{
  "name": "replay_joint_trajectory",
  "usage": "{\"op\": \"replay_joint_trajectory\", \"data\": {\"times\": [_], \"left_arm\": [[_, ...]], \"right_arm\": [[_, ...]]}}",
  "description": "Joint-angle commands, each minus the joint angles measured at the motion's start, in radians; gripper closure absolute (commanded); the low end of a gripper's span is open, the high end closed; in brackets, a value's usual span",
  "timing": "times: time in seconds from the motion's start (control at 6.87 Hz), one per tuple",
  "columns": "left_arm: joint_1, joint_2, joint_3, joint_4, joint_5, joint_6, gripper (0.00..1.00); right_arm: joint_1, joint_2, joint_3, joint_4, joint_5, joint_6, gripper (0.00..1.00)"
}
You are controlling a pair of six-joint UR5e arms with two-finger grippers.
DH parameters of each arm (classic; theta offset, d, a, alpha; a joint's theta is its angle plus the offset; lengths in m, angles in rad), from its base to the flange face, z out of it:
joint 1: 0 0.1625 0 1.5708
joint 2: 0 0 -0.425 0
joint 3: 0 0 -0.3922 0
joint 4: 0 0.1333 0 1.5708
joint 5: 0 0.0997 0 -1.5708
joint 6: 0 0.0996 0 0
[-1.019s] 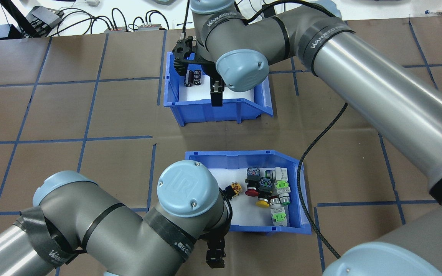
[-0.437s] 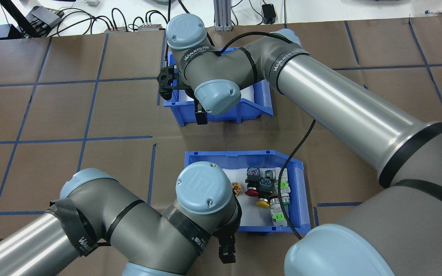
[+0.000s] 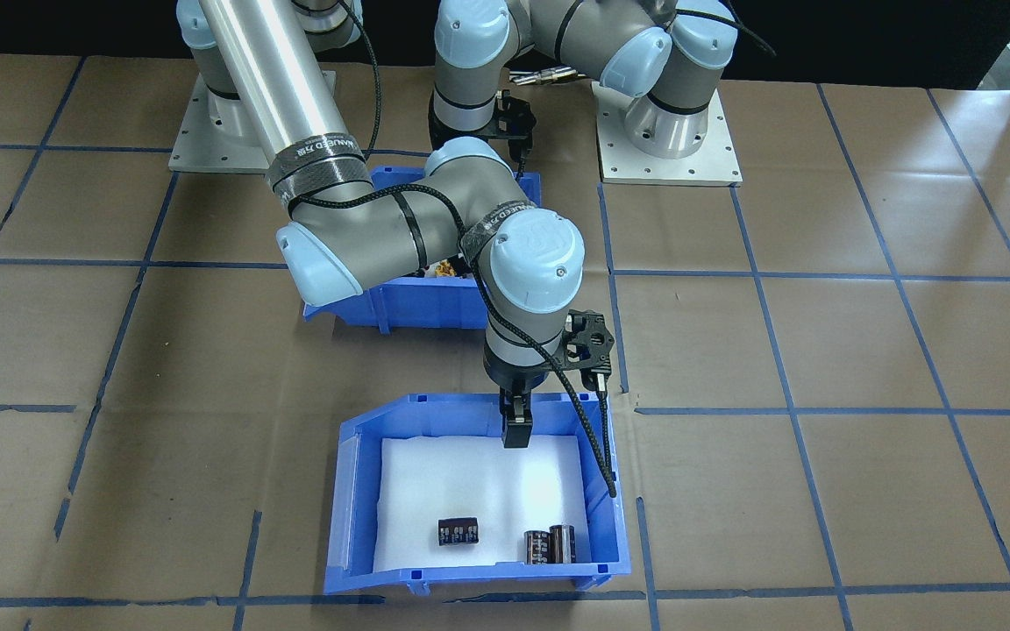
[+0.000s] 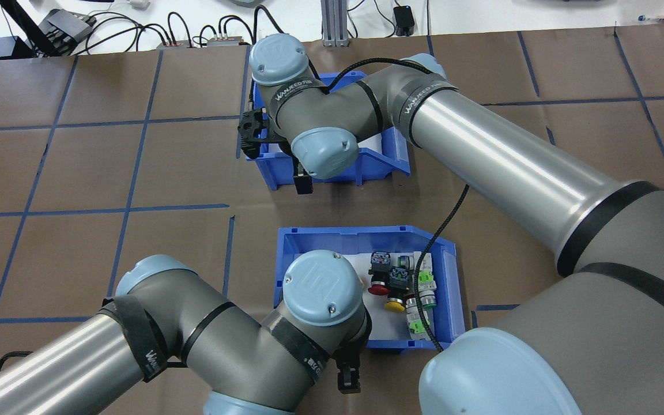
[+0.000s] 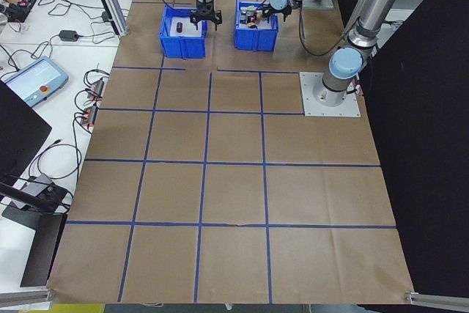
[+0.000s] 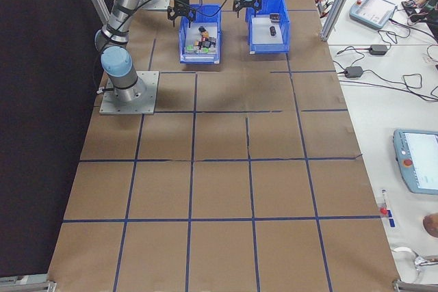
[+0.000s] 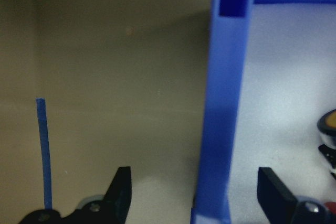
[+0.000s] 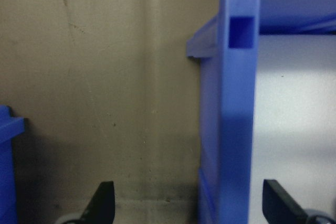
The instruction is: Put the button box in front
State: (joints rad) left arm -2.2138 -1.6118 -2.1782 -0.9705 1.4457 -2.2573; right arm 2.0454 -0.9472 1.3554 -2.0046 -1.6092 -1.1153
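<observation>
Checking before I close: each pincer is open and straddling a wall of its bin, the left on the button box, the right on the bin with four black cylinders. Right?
Not quite: the far bin holds three black cylinders, as the front-facing view shows. The rest holds: the left pincer straddles a wall of the button box, and the right pincer a wall of its bin, both open.

button box (image 4: 444,276) nearer robot, capacitor bin (image 4: 387,158) beyond

Brown table cover (image 5: 234,196) with blue tape grid, white side benches (image 6: 383,100), black curtain (image 5: 432,144)
</observation>
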Motion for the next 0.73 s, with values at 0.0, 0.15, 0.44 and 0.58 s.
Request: {"op": "replay_joint_trajectory", "data": {"times": [0.0, 0.15, 0.44, 0.58], "left_arm": [[-0.003, -0.025, -0.002, 0.022, -0.002, -0.002, 0.40], [-0.003, -0.026, -0.003, 0.041, -0.002, -0.002, 0.54], [-0.004, -0.025, -0.008, 0.061, -0.007, -0.002, 0.91], [-0.004, 0.005, -0.011, 0.093, -0.002, 0.013, 1.00]], "right_arm": [[-0.002, 0.002, 0.002, 0.003, -0.061, -0.004, 0.52], [-0.004, -0.001, 0.002, 0.013, -0.064, -0.024, 0.73], [-0.008, -0.012, -0.001, 0.013, -0.083, -0.038, 0.97], [-0.023, -0.019, -0.004, 0.012, -0.086, -0.081, 0.98]]}}
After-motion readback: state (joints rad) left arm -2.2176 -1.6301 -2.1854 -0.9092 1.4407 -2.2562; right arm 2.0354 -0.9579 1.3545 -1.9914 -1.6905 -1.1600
